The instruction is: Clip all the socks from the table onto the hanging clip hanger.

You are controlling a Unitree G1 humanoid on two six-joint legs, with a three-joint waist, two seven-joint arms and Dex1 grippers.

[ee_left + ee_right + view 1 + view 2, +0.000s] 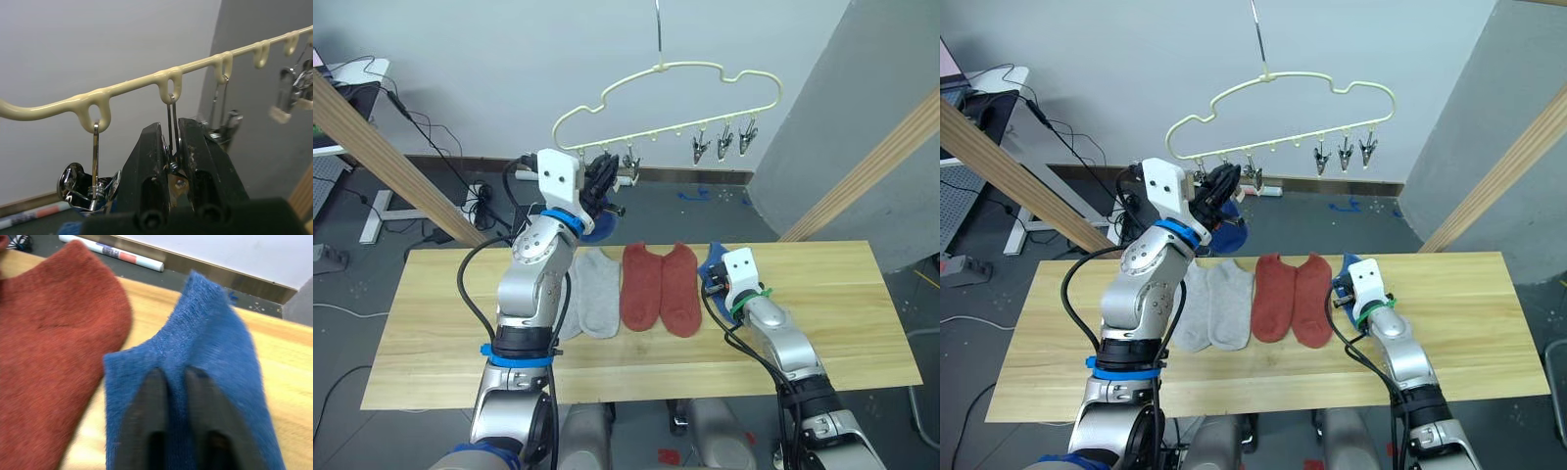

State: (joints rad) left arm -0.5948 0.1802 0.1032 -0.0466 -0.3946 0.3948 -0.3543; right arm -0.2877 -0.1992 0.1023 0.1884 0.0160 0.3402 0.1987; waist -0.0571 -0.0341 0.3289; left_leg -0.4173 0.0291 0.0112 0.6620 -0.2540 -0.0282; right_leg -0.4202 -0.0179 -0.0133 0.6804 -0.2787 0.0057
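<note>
Socks lie in a row on the tabletop (pixel 862 294): two grey socks (pixel 1209 305), then two red socks (pixel 1293 297), then a blue sock (pixel 195 382) beside them on the robot's right. Above hangs the hanger (pixel 666 98), a cream wire outline with metal clips along its lower bar. The left claw (pixel 170 147) is raised to that bar, fingers nearly shut around one clip (pixel 172 122), seemingly squeezing it; another blue sock (pixel 1229 233) hangs just below it. The right claw (pixel 176 396) rests low, closed on the tabletop blue sock. Likely step: holding a clip open for the tabletop blue sock. Next, the right arm must lift its sock to a free clip.
</note>
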